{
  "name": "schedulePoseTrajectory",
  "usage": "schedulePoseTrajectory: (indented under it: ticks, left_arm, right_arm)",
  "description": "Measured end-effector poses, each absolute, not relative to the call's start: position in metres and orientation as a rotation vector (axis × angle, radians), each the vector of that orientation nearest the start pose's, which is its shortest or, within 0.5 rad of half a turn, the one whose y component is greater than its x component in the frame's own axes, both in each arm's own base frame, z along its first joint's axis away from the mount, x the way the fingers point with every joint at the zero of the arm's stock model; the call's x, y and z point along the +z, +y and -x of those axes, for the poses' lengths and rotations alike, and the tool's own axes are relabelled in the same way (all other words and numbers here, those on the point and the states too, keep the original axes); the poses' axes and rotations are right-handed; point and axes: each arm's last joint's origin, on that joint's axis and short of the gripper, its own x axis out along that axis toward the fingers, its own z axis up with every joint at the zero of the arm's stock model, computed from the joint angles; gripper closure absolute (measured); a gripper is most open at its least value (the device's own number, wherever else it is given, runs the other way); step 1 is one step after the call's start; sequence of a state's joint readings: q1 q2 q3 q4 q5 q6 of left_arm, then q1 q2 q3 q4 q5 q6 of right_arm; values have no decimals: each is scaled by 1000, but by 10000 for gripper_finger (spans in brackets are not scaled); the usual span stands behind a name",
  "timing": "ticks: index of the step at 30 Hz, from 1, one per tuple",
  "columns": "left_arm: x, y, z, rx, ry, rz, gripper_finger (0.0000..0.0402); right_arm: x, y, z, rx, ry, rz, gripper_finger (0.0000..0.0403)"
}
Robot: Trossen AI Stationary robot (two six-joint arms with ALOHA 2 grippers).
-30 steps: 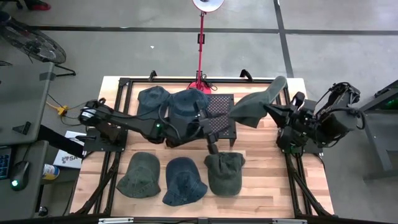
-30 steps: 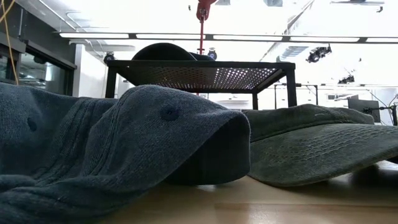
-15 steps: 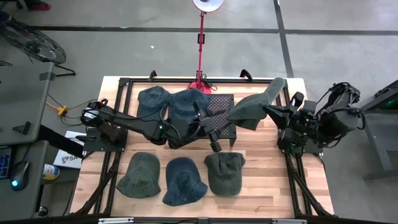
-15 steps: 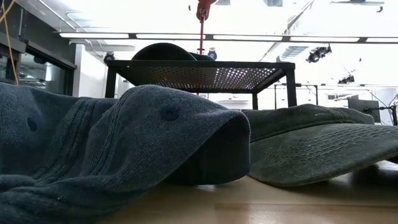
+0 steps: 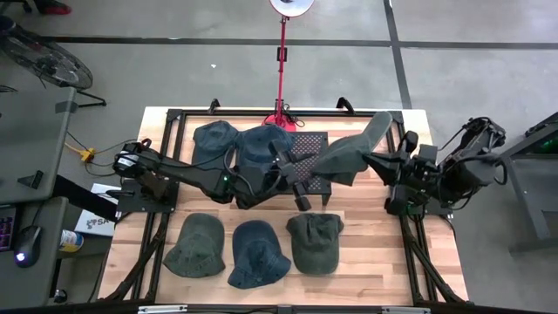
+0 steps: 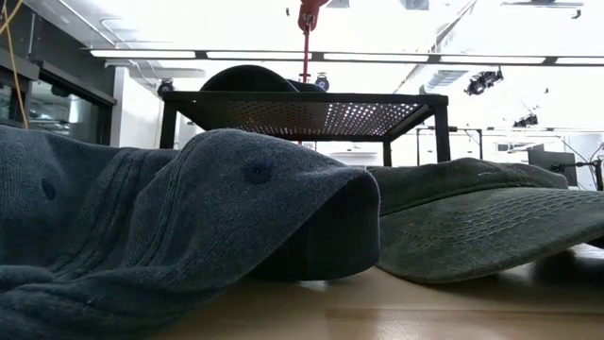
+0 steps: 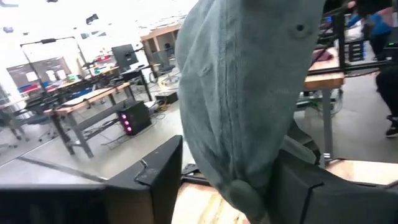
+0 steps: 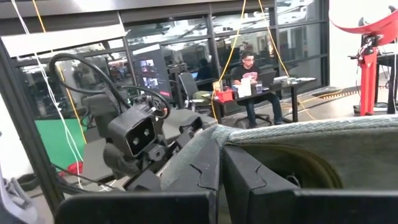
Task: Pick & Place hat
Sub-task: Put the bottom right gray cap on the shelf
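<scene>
My right gripper [image 5: 377, 160] holds a grey-green hat [image 5: 346, 157] in the air over the right end of the black perforated stand [image 5: 311, 144]. From the table's left my left gripper [image 5: 302, 183] reaches level toward the hat. In the left wrist view the hat's lower part [image 7: 242, 143] hangs between its two spread fingers. Two dark blue hats [image 5: 218, 139] [image 5: 266, 144] rest on the stand. Three more lie in a row near the front edge: green [image 5: 193, 246], blue [image 5: 258, 253] and a green cap [image 5: 314, 242]. My left gripper has one finger [image 7: 158, 177] on each side of the hat's hanging lower end [image 7: 245, 190]; whether they touch the cloth I cannot tell. My right gripper pinches the hat's rim edge [image 8: 208, 149] between its two fingers, coming level from the table's right. The hat is lifted clear, its hollow inside [image 8: 298, 168] facing my right wrist camera.
A red lamp stand [image 5: 282, 61] rises just inside the table's far edge. Black frame rails run along both sides of the table [image 5: 366, 262]. In the low view the blue hat [image 6: 189, 217] and green cap [image 6: 481, 217] lie before the stand [image 6: 302, 109].
My right gripper has turned and carried the hat very slightly toward the table's left; it still reaches over the stand's right end, close to my left gripper. The hat shows narrower from above than before. My left wrist has turned slightly.
</scene>
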State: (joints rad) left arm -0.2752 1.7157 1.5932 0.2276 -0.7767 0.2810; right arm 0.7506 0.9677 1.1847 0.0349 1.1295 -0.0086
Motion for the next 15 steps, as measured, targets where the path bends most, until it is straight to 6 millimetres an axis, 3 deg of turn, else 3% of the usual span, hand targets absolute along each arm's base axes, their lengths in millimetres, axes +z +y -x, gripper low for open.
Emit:
schedulePoseTrajectory:
  ticks: [9, 15]
  left_arm:
    - [403, -89, -387, 498, -22, -222, 379]
    - [404, -89, -388, 481, -26, -224, 382]
  right_arm:
    - [452, 99, -145, -399, -146, -199, 403]
    - [452, 99, -145, -398, -146, -199, 403]
